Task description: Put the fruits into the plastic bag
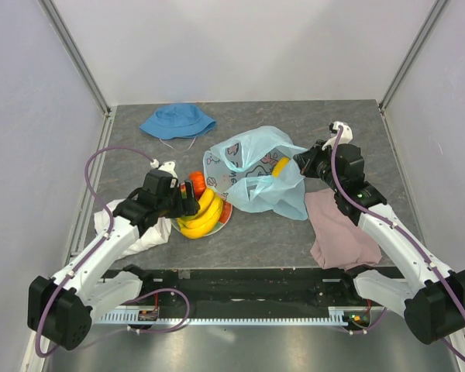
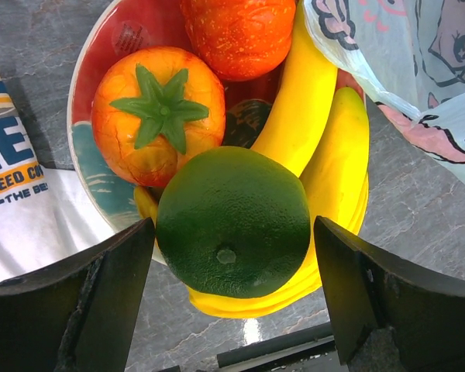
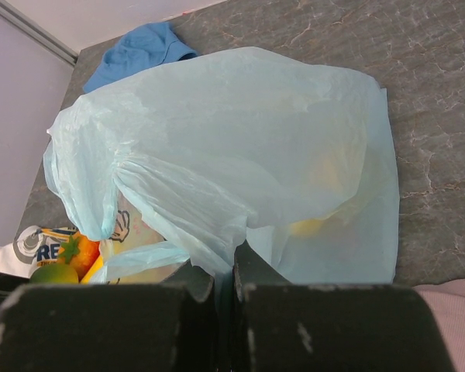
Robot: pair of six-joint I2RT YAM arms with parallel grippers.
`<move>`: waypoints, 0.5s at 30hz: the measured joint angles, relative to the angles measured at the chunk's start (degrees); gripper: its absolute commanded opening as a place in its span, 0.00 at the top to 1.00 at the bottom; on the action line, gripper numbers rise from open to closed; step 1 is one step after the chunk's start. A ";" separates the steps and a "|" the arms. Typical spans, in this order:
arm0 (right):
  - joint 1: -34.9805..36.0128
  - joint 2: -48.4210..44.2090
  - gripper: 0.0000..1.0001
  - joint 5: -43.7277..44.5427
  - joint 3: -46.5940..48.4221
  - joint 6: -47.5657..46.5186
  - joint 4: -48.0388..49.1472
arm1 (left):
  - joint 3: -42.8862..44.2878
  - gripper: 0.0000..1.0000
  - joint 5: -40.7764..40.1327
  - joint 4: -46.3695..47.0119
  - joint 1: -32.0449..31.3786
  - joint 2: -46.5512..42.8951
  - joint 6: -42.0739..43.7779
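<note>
Sprawling mid-table, the large thin light-blue printed plastic bag (image 1: 256, 174) lies with its long axis left-right. The right gripper (image 1: 304, 163) is clenched on its right-hand fold. The red-rimmed round plate (image 2: 84, 155) sits just left, the bag's edge over its rim. Yellow bananas (image 2: 329, 139) curve along the plate's bag side, their long axis running near-to-far. A round green fruit (image 2: 232, 221) rests on them, between the released, wide-spread jaws of the left gripper (image 2: 232, 236). Two orange-red fruits (image 2: 156, 112) lie beyond it.
</note>
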 measured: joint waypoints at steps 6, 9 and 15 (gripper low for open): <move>0.00 0.00 1.00 0.00 -0.02 0.02 0.02 | 0.00 0.13 0.90 0.00 0.02 0.24 0.00; 0.00 0.00 1.00 0.00 -0.02 0.04 0.00 | 0.00 0.16 1.05 -0.02 0.02 0.24 0.00; 0.00 0.00 1.00 0.00 -0.15 0.17 0.09 | 0.00 0.25 1.09 -0.02 0.00 0.24 0.00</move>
